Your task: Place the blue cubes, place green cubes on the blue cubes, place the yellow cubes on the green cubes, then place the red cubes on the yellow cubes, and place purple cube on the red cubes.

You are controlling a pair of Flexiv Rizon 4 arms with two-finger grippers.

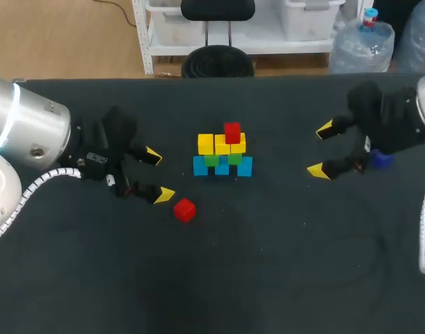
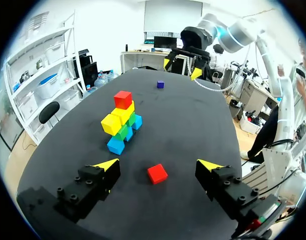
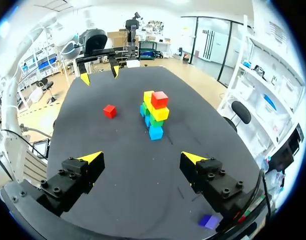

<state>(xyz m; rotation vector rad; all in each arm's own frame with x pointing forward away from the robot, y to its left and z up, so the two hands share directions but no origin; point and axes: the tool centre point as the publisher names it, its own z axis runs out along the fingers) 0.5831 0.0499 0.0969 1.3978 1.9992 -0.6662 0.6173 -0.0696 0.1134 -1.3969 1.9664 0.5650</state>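
A stack of cubes (image 1: 222, 156) stands mid-table: blue cubes at the bottom, green above, yellow above those, and one red cube (image 1: 232, 132) on top. A loose red cube (image 1: 184, 209) lies in front of it to the left, just ahead of my open left gripper (image 1: 158, 175), seen between its fingers in the left wrist view (image 2: 157, 173). My right gripper (image 1: 322, 149) stands open to the right of the stack with nothing in it. The purple cube (image 1: 382, 159) lies under the right arm, beside its finger (image 3: 209, 221).
The stack (image 2: 121, 121) shows ahead of the left gripper (image 2: 158, 165) and also ahead of the right gripper (image 3: 142, 160), as the stack (image 3: 154, 113). The black table (image 1: 268, 264) has bare room at the front.
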